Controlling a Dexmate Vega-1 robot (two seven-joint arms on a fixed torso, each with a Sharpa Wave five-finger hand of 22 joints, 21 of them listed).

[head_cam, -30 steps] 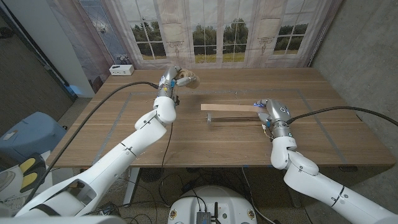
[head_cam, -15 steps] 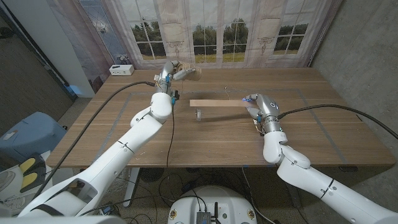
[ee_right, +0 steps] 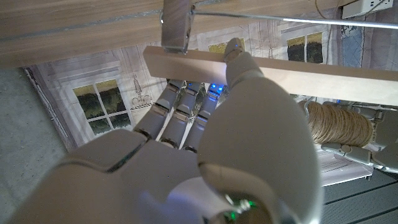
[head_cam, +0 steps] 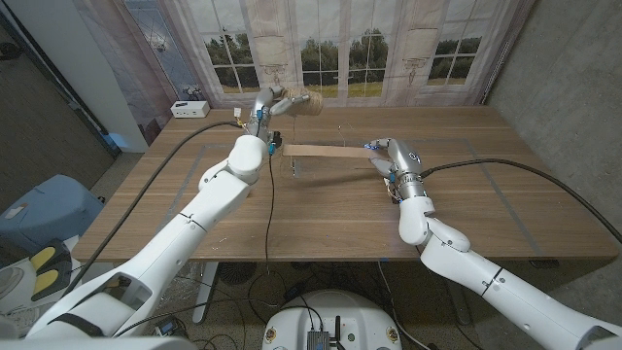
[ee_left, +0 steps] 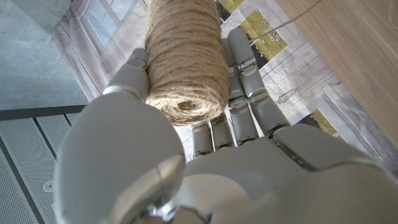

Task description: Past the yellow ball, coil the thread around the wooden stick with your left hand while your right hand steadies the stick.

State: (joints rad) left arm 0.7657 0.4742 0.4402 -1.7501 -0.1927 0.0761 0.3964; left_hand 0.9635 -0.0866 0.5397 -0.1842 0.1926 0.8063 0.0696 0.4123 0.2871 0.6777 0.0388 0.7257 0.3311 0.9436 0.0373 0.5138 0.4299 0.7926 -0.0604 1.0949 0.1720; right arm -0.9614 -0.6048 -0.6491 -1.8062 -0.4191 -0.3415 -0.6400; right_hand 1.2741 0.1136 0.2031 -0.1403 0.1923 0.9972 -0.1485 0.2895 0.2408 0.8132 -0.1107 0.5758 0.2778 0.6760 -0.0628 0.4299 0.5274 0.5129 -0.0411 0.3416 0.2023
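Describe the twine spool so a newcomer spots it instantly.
Start at the window backdrop behind the wooden table. Near the middle of the far edge, the left hand holds up a fat cylindrical spool of tan twine. It alone is fuzzy and round; the pale flat wooden stick is smooth.

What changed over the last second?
The right hand carried the wooden stick up off the table and toward the robot's left. The left hand lifted the twine spool higher and farther back. Both hands kept their hold; the small clip-like piece still hangs below the stick.
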